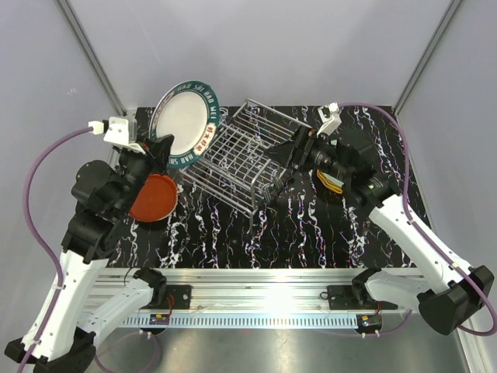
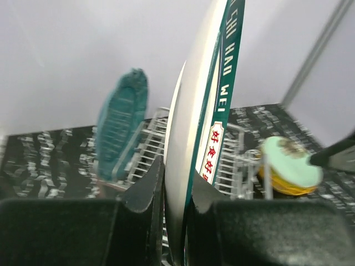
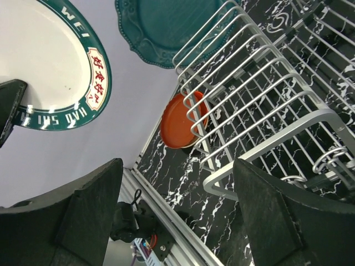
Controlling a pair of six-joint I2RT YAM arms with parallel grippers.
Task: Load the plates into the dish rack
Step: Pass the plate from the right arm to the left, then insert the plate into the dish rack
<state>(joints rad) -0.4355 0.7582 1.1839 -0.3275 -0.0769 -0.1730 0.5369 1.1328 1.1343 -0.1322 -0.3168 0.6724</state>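
**A:** From overhead, what does the left gripper (image 1: 165,148) have?

**B:** It is clamped on the lower edge of a round white plate with a lettered teal rim (image 1: 185,118), which is held tilted in the air at upper left of centre. The silver wire dish rack (image 1: 237,159) stands just right of it, mid-frame on the black marbled table (image 1: 311,225). A round red-orange plate (image 1: 153,198) sits at centre left, partly under the left arm. The right gripper (image 1: 301,151) is at the rack's right end.

**A:** And the left wrist view?

**B:** Both fingers (image 2: 145,194) pinch the white plate (image 2: 205,111), seen edge-on up the middle. A scalloped teal plate (image 2: 122,124) stands upright at centre left by the rack (image 2: 233,160). I cannot tell whether it is in a slot. At right, a round mint-green plate (image 2: 288,163) lies on a yellow plate (image 2: 280,188).

**A:** The right wrist view?

**B:** The right gripper (image 3: 177,163) is spread wide and holds nothing. The rack (image 3: 266,111) fills the right half. The white plate (image 3: 50,72) is at upper left, the teal plate (image 3: 166,27) at top centre, and the red-orange plate (image 3: 177,124) shows through the wires at centre.
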